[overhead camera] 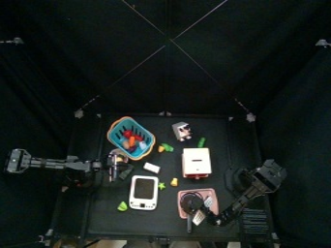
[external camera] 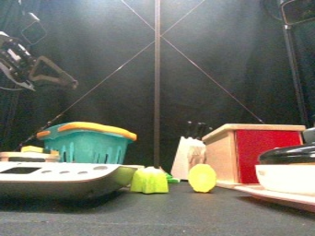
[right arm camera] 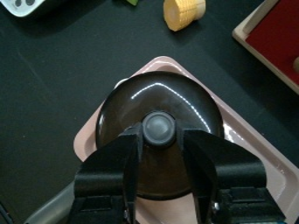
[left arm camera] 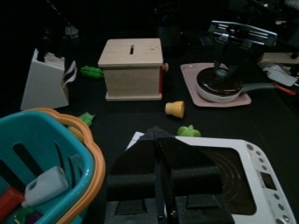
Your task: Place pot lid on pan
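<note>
Glossy black pot lid [right arm camera: 158, 131] caps the white pan [right arm camera: 251, 153] at frame centre in the right wrist view, right tool [right arm camera: 162, 162] spread astride its round knob [right arm camera: 159, 126]; front view shows the lid at its right edge; left tool's [left arm camera: 176, 188] state unclear.

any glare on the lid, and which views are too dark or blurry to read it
Right wrist view: a curved light streak glints on the pot lid, otherwise sharp. Top view: the lid is a tiny dark spot on the pan. Front view: the near things look soft and the lid is visible at the right edge.

No legible text or labels anywhere
</note>
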`<act>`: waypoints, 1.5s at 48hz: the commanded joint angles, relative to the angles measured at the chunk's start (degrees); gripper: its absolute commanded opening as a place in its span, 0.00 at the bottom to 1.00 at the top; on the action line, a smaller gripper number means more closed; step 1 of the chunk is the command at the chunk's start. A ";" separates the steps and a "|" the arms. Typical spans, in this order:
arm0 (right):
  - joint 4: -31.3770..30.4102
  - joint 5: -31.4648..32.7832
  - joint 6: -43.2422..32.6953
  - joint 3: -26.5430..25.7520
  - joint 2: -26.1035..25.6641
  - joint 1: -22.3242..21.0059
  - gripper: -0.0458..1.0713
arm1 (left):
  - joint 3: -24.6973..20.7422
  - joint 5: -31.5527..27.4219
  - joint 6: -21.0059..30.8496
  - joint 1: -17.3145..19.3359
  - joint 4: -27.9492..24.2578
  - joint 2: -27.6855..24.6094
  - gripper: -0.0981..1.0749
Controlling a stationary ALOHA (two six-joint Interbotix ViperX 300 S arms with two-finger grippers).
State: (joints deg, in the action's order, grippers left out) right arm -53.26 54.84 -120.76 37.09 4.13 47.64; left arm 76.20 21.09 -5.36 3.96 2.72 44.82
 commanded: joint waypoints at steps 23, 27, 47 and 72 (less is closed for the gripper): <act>-0.70 -0.44 -0.18 -0.44 -0.97 -0.26 0.62 | -0.62 0.35 0.09 0.09 0.09 -0.18 0.35; -0.79 -0.26 -0.18 -0.44 -0.97 -0.26 0.62 | -0.62 0.35 0.09 0.09 0.09 -0.18 0.35; -0.97 -0.35 -0.18 -0.18 -0.97 -0.53 0.62 | -0.53 0.35 0.09 0.09 0.09 -0.18 0.35; -0.70 -1.67 -0.18 0.09 0.53 -1.58 0.63 | -0.53 0.35 0.09 0.09 0.09 -0.18 0.35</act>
State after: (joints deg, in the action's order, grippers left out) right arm -54.14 53.53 -120.85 37.53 5.27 46.41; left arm 76.29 21.18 -5.36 3.96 2.72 44.74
